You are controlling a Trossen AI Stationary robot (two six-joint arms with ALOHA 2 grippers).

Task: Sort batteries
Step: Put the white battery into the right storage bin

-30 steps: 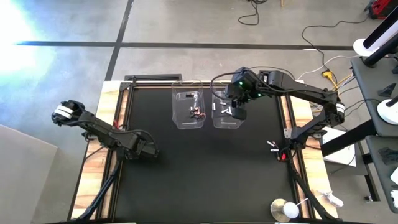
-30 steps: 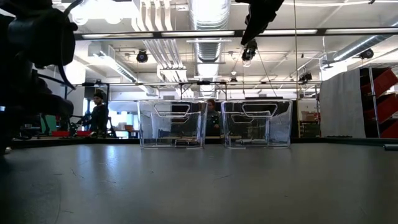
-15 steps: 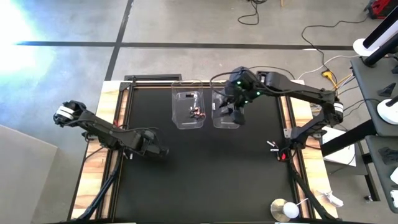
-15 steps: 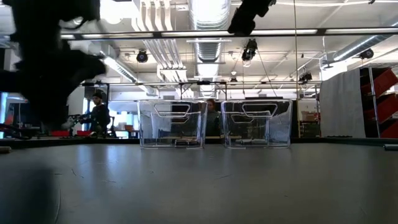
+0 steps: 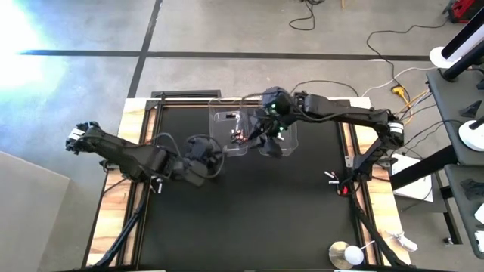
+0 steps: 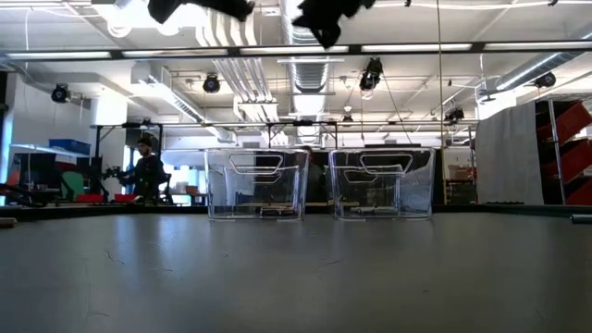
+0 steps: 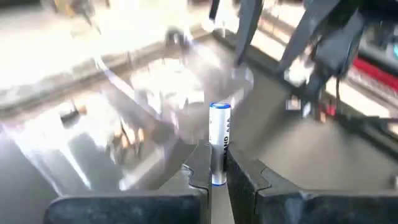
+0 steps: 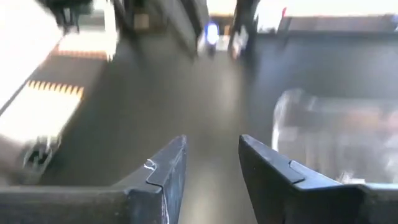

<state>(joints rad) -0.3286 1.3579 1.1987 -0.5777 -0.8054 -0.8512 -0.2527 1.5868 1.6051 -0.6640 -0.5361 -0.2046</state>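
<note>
Between the pinched fingers of the left gripper (image 7: 217, 177) stands a white battery (image 7: 219, 134) with a blue cap, held upright above the black desk (image 5: 249, 211) and just short of the two clear tubs. The left tub (image 5: 231, 132) holds a few dark, reddish batteries (image 5: 239, 137). The right gripper (image 8: 211, 163) hangs over the right tub (image 5: 281, 140), its fingers spread apart with nothing between them.
</note>
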